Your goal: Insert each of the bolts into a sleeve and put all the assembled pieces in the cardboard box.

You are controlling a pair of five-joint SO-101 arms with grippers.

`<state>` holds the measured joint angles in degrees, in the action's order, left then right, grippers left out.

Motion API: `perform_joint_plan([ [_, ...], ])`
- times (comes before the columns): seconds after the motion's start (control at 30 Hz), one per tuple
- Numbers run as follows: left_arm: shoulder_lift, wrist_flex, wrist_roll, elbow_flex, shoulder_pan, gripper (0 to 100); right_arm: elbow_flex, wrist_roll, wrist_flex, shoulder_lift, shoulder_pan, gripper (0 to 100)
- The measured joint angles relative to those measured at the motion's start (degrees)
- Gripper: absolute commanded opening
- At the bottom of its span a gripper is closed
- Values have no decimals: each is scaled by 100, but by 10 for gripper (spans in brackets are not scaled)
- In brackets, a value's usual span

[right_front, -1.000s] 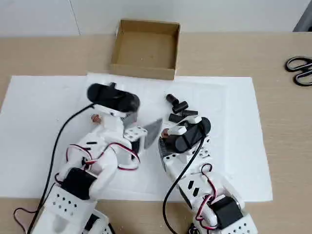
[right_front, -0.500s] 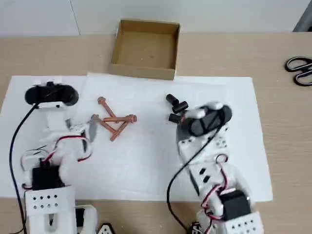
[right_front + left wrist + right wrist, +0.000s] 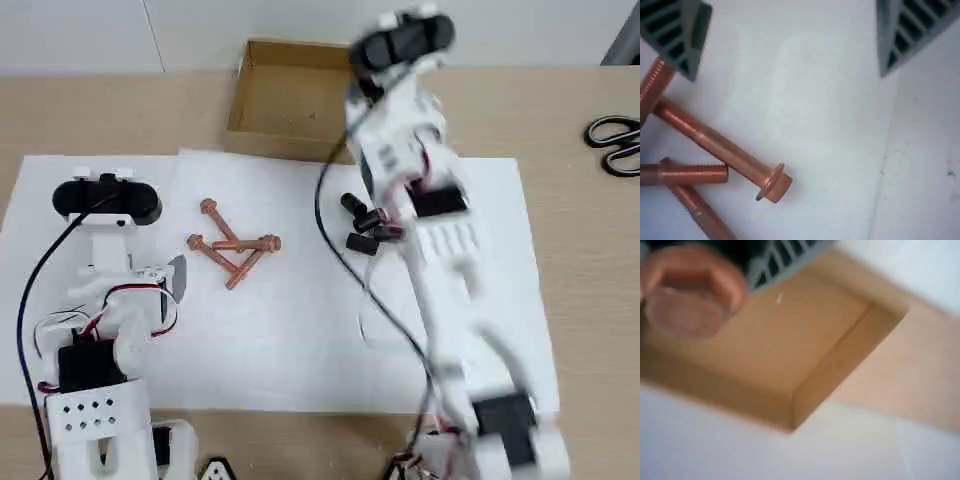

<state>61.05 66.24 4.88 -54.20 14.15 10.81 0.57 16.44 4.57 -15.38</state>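
Note:
Several copper bolts [image 3: 235, 250] lie crossed on the white sheet [image 3: 290, 330], left of centre. My left gripper [image 3: 790, 40] hangs open just above them, with a flanged bolt [image 3: 725, 150] below its grey fingers [image 3: 677, 35]. Several black sleeves [image 3: 365, 225] lie beside the right arm. That arm stretches out to the cardboard box [image 3: 300, 100]. In the right wrist view my right gripper [image 3: 700, 265] is shut on a bolt in its sleeve [image 3: 687, 300], and the copper head hangs over the floor of the cardboard box [image 3: 805, 335].
Black scissors [image 3: 615, 140] lie on the bare wood at the far right. The right arm's body [image 3: 440, 250] spans the right half of the sheet. The left arm's base [image 3: 95, 400] stands at the near left edge.
The right arm has swung up from beside the sleeves out over the box, carrying the piece. The left arm drew back from the centre to the left a second ago and has since held still.

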Motion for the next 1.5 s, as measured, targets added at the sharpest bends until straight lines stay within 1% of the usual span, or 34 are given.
perform_joint_plan([
  [0.13,0,229,0,9,0,221,-1521,0,-765,-2127,35,3],
  [0.3,0,378,0,9,0,221,-3288,0,-914,-4273,26,4],
  [0.4,0,404,0,9,0,221,-4035,0,-914,-5152,-26,5],
  [0.5,0,413,0,9,0,221,-4360,0,-914,-5653,-141,12],
  [0.53,0,413,0,9,0,221,-4404,0,-914,-5758,-176,32],
  [0.63,0,413,0,9,0,221,-4440,0,-923,-5864,-211,124],
  [0.7,0,413,0,9,0,221,-4440,0,-923,-5864,-202,165],
  [0.87,0,413,0,9,0,221,-4598,0,-941,-5846,-185,169],
  [0.97,0,413,0,9,0,221,-4642,-193,-774,-5767,-202,169],
  [1.2,0,413,0,9,0,221,-4633,-360,202,-4695,-185,169],
  [1.27,0,413,0,9,0,221,-4633,-360,615,-4290,-185,169],
  [1.37,0,413,0,9,0,221,-4633,-360,1503,-3569,-176,169],
  [1.5,0,413,0,9,0,221,-4642,-360,3077,-2532,-185,169],
])
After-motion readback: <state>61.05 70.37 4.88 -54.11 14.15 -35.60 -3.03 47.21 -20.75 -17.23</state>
